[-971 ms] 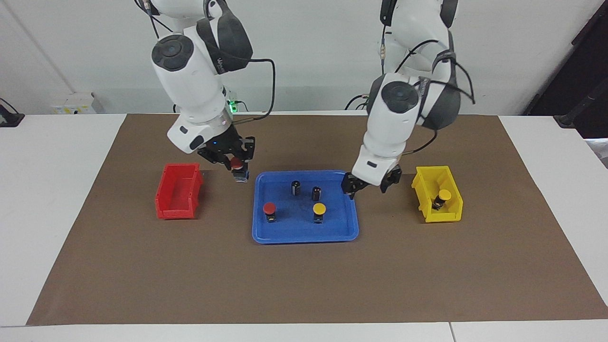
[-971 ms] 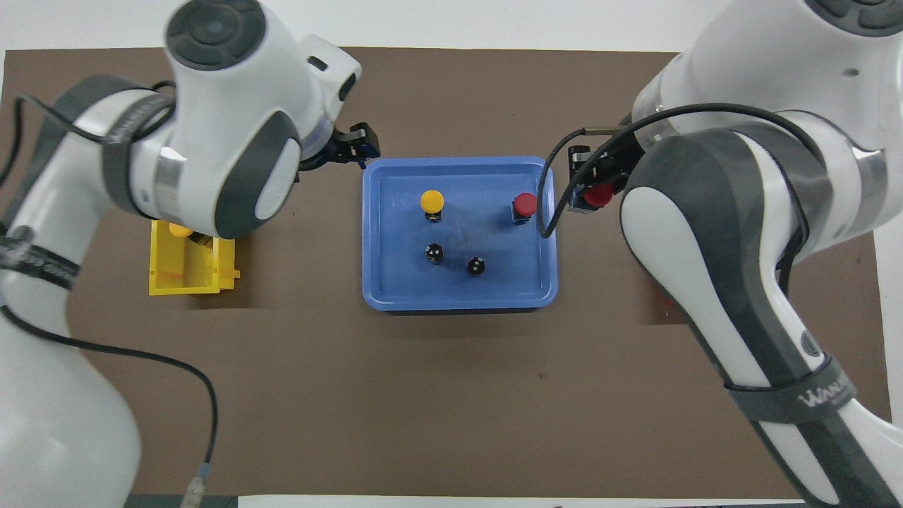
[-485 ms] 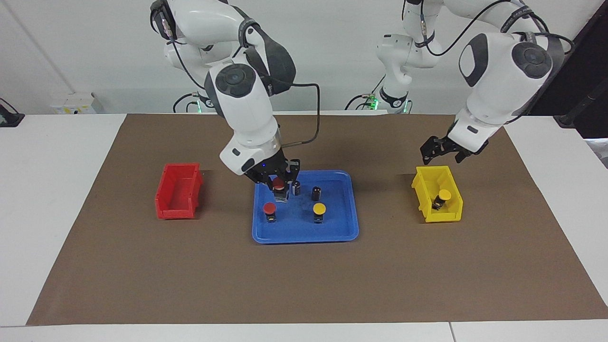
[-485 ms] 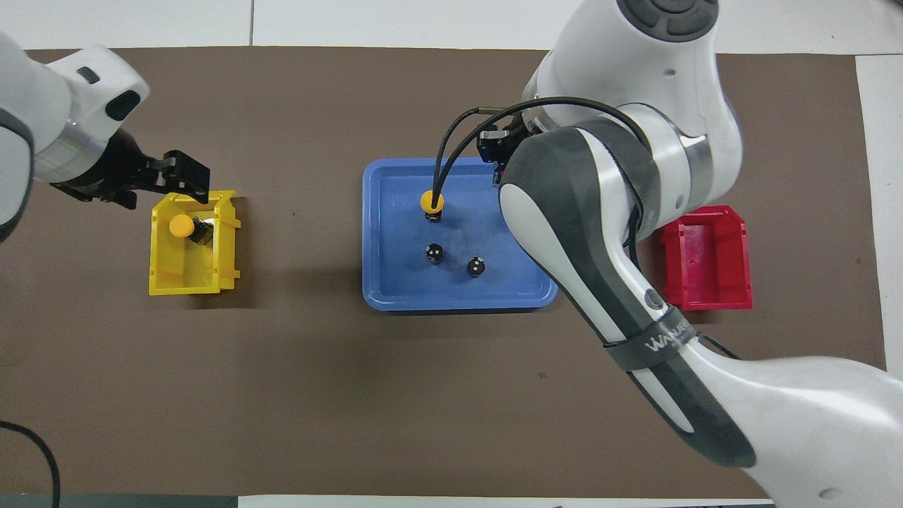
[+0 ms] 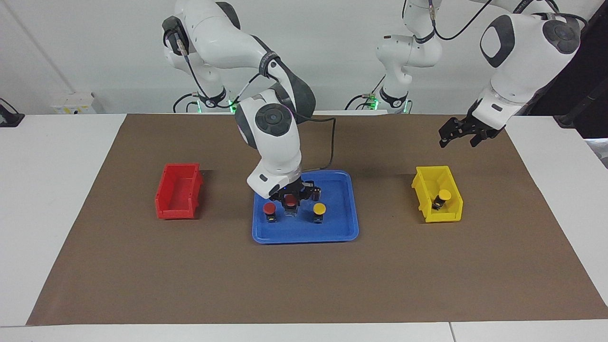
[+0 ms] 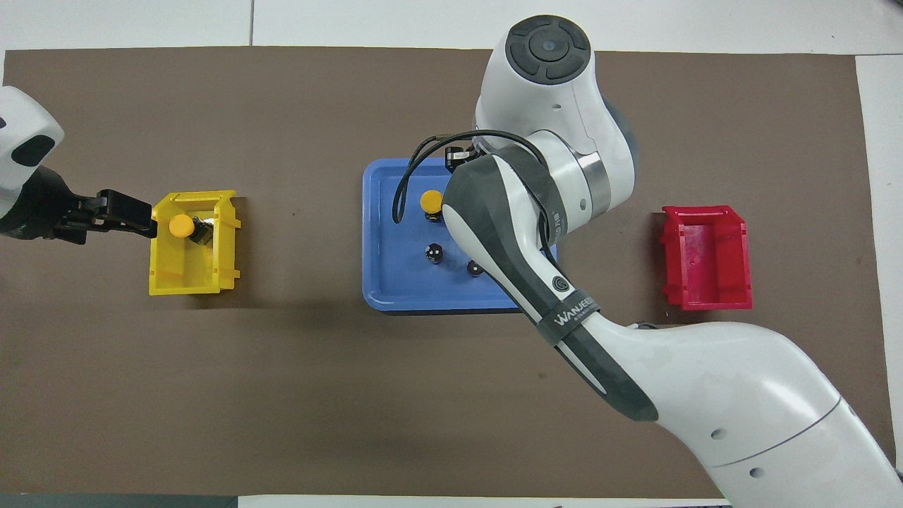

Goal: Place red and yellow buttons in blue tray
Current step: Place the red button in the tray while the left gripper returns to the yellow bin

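While the right gripper (image 5: 290,205) pinches a red button (image 5: 290,203), apparently light and rigid, by its black body low over the blue tray (image 5: 349,223), the spread left gripper (image 5: 457,135) hangs above the yellow bin (image 5: 425,187).

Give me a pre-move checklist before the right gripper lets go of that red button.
1. Right gripper shut on the held red button: ok.
2. Held button over the blue tray, between the other red button and the tray's yellow button: ok.
3. Held button's base touching the tray floor: cannot tell.
4. Left gripper open, above the yellow bin: ok.
5. All four buttons in the tray: not ok, the bin's yellow button remains.
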Robot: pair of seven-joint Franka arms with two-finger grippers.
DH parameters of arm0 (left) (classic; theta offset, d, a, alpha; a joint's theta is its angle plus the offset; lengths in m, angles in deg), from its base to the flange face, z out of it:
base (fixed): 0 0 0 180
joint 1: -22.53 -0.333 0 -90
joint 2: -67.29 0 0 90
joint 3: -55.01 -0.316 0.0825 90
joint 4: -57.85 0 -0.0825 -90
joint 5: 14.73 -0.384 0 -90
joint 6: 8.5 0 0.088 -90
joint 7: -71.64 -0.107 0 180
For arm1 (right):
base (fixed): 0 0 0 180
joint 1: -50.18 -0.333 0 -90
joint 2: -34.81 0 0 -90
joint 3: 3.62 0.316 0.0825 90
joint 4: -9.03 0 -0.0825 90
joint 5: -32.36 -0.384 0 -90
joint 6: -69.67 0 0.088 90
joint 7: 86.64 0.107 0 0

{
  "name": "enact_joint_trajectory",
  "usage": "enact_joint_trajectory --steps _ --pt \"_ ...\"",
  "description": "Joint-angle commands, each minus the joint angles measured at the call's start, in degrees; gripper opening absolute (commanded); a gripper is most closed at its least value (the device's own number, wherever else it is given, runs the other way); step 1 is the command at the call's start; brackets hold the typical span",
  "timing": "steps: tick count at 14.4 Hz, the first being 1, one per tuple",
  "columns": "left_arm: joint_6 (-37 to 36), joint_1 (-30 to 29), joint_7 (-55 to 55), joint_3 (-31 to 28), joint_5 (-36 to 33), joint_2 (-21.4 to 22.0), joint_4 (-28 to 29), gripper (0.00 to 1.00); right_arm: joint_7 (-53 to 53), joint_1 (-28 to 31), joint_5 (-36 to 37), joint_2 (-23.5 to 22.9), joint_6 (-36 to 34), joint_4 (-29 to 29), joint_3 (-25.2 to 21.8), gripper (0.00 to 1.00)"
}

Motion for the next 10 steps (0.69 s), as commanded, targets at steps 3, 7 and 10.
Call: enact_joint_trajectory --steps 3,7,10 --pt "5.2 -0.3 -0.1 0.6 -0.4 2.8 5.3 1.00 0.9 0.1 1.1 -0.7 6.6 -4.7 0.4 0.21" --pt "22.6 -0.7 -0.7 0.6 -0.4 4.4 16.0 1.00 0.9 0.1 1.1 -0.1 10.6 -9.5 0.5 0.21" --pt "27.1 -0.7 -0.9 0.6 -0.4 -0.9 15.9 0.94 0.9 0.1 1.0 0.8 11.3 -11.8 0.5 0.24"
